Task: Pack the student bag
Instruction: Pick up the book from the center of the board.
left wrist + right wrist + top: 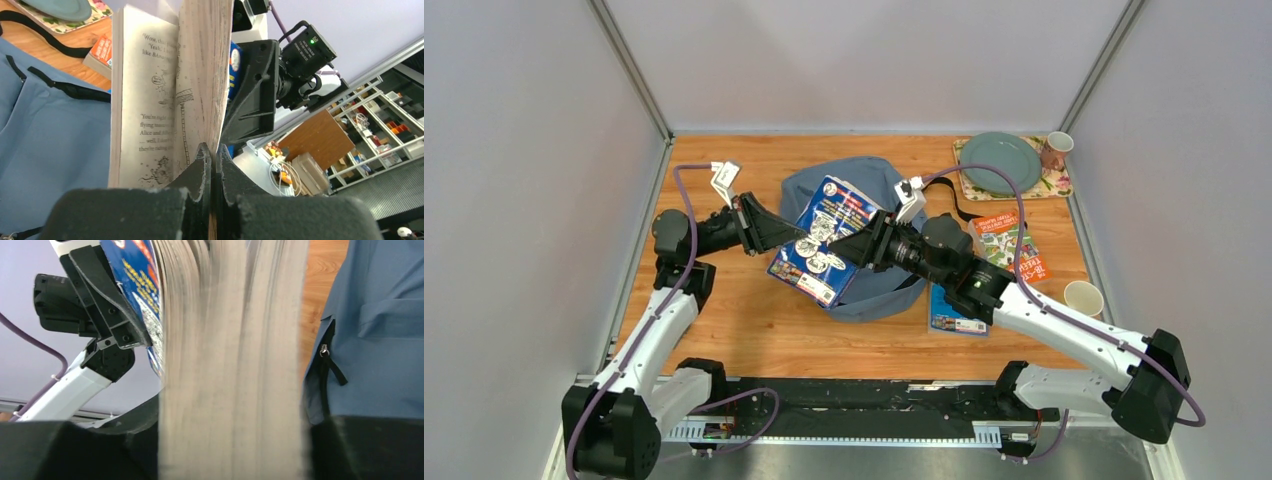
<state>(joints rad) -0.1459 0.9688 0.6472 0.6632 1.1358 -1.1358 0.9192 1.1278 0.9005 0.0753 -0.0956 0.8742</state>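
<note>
The grey-blue student bag lies flat in the middle of the table. A thick paperback book with a blue cover hangs tilted well above it, held from both sides. My left gripper is shut on a thin layer at the book's left edge; in the left wrist view its tips pinch that layer below the open pages. My right gripper is closing on the thick page block from the right. The bag's zip and pocket show beside it.
A green plate on a floral mat and a pink cup stand at the back right. Two more books and a paper cup lie right of the bag. A black strap trails right.
</note>
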